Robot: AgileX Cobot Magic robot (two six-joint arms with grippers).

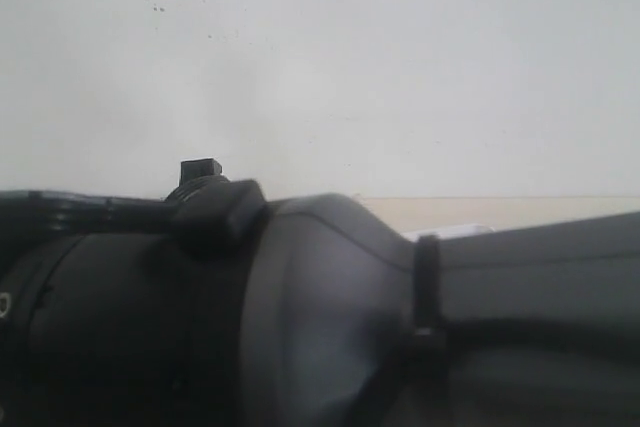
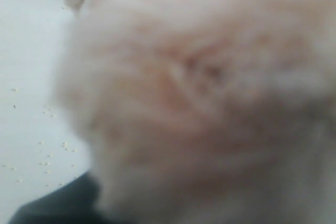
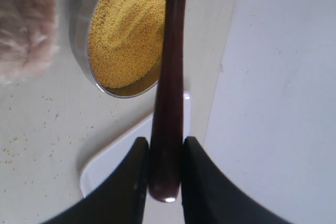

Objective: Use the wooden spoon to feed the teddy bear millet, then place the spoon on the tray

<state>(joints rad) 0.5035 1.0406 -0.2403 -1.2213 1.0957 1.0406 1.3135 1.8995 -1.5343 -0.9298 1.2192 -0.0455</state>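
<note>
Light-brown fur of the teddy bear (image 2: 199, 93) fills the left wrist view, pressed close between my left gripper's jaws; only one dark finger (image 2: 52, 205) shows beside it. My right gripper (image 3: 165, 171) is shut on the thin handle of the dark reddish wooden spoon (image 3: 169, 77). The handle runs over the edge of the steel bowl (image 3: 79, 24) heaped with yellow millet (image 3: 126, 30), and the spoon's own bowl is out of frame. A corner of the white tray (image 3: 113, 156) lies under the right fingers. Part of the bear (image 3: 26, 30) sits next to the steel bowl.
A dark arm (image 1: 300, 317) blocks most of the exterior view; above it only a pale wall, a strip of table (image 1: 500, 209) and an edge of the white tray show. Loose millet grains (image 2: 47, 156) lie scattered on the white tabletop. A pale panel (image 3: 283, 77) borders the table.
</note>
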